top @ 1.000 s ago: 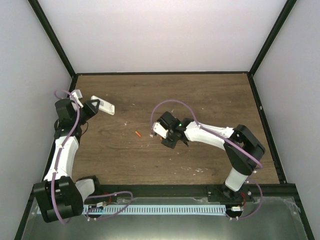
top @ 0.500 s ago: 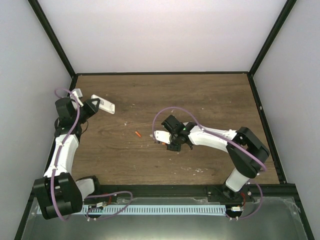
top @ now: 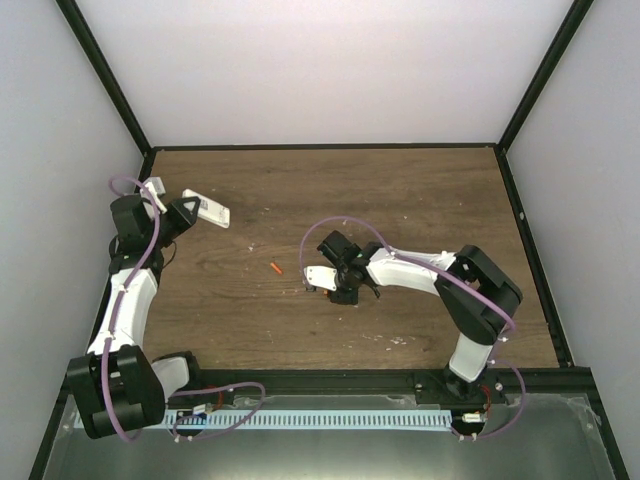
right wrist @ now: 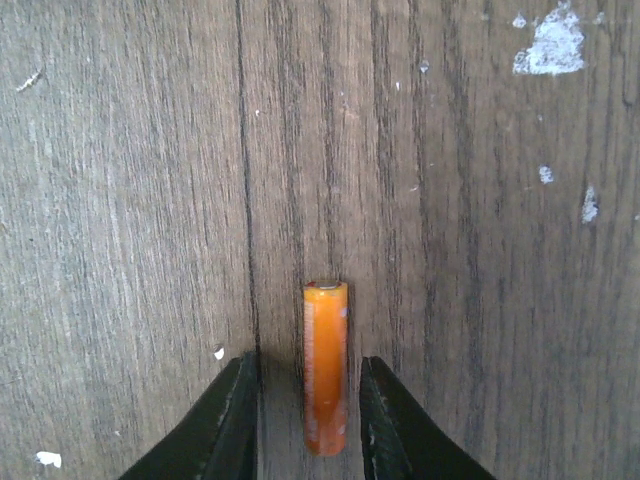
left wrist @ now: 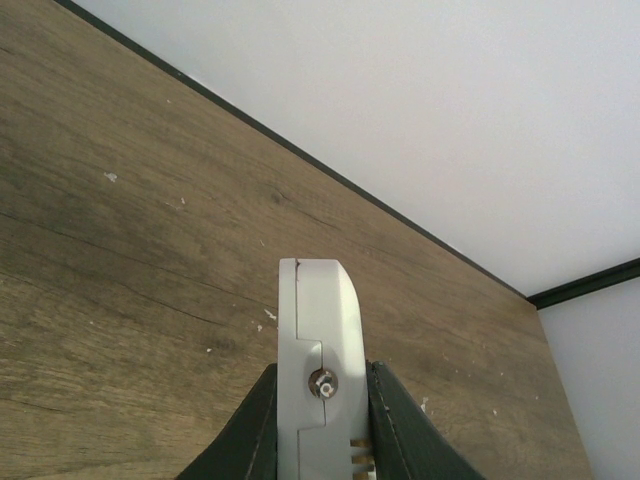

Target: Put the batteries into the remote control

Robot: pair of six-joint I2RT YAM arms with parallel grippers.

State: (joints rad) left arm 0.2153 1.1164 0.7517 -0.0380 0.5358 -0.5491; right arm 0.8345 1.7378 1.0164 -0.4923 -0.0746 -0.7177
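Observation:
My left gripper (top: 186, 213) is shut on the white remote control (top: 207, 210) and holds it above the table at the far left. In the left wrist view the remote (left wrist: 320, 310) stands edge-on between the two fingers, with the left gripper (left wrist: 320, 390) clamped on its sides. My right gripper (top: 340, 288) is low over the middle of the table and open. In the right wrist view an orange battery (right wrist: 325, 365) lies on the wood between the open fingers of the right gripper (right wrist: 310, 385), touching neither. A second orange battery (top: 275, 268) lies on the table to the left.
The wooden table (top: 400, 190) has a black frame and white walls round it. Small white crumbs (right wrist: 553, 45) lie scattered on the wood, some near the front right (top: 396, 340).
My right gripper has turned and come down to the table, a little to the left, and now straddles a battery. The left arm and the remote have not moved.

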